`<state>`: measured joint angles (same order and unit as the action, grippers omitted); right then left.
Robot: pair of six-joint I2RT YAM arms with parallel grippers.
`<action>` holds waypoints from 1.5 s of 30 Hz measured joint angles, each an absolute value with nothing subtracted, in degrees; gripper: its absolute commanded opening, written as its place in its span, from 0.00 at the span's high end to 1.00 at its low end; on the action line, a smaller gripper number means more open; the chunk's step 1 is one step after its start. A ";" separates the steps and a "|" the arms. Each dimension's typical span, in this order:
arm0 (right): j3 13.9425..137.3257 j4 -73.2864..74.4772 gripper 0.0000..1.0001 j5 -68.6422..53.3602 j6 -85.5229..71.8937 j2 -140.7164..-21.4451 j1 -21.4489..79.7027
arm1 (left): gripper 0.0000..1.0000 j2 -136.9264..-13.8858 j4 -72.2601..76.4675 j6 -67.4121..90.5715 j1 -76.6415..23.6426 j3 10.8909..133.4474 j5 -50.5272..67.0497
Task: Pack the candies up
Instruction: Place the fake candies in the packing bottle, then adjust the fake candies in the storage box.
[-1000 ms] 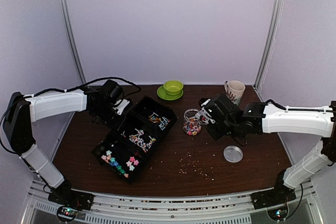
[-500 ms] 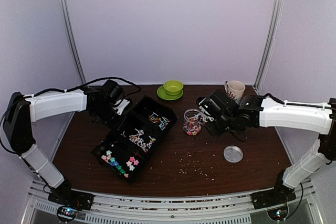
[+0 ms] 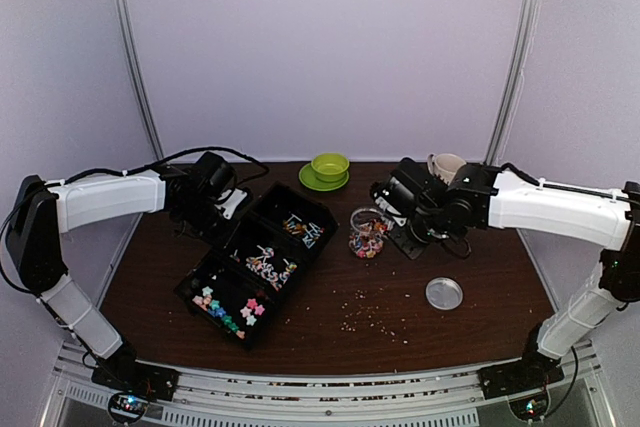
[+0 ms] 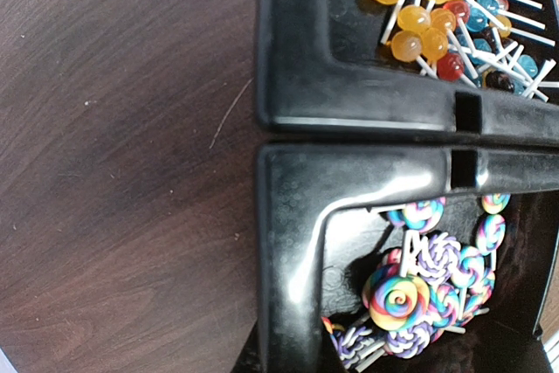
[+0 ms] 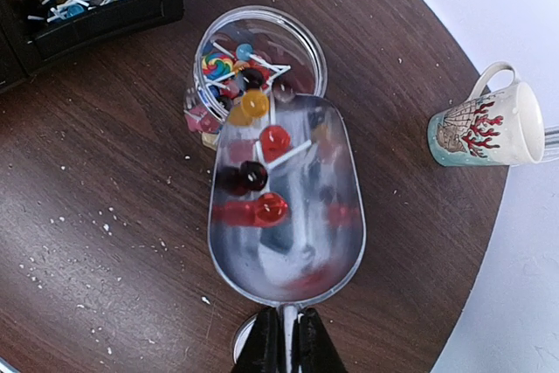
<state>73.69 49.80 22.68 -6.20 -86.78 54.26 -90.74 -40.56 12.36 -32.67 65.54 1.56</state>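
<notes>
The candies lie in a black three-part tray (image 3: 334, 217): pastel sweets (image 3: 226, 307) in the near part, swirl lollipops (image 4: 397, 299) in the middle, round lollipops (image 4: 428, 19) at the far end. More candies fill a glass jar (image 3: 366, 233). My right gripper (image 5: 286, 342) is shut on the stem of a shiny scoop (image 5: 288, 233). The scoop's lip rests over the jar (image 5: 259, 50), and red and dark lollipops (image 5: 262, 207) lie in it. At the tray's left wall (image 4: 288, 242), my left gripper (image 4: 297, 362) pinches the rim.
A round metal lid (image 3: 444, 293) lies right of the jar, under the scoop's stem. Behind stand a patterned mug (image 5: 485, 128) and a green bowl (image 3: 329, 166) on a green plate. Pale crumbs (image 3: 370, 319) are scattered on the brown table in front.
My right arm has hardly shifted, only turning the scoop a little over the jar. The left arm and the tray have not moved.
</notes>
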 measured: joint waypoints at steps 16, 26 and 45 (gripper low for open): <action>78.46 56.31 1.00 21.04 -4.64 -88.31 54.28 | 1.00 -90.74 -40.56 12.38 -32.67 65.54 1.58; 83.29 60.64 1.00 20.84 -3.14 -90.54 54.35 | 1.00 -90.74 -40.56 12.38 -32.67 65.54 1.65; 90.94 56.69 1.00 17.80 -1.23 -89.14 57.91 | 1.00 -94.74 -36.67 15.66 -30.57 63.83 18.79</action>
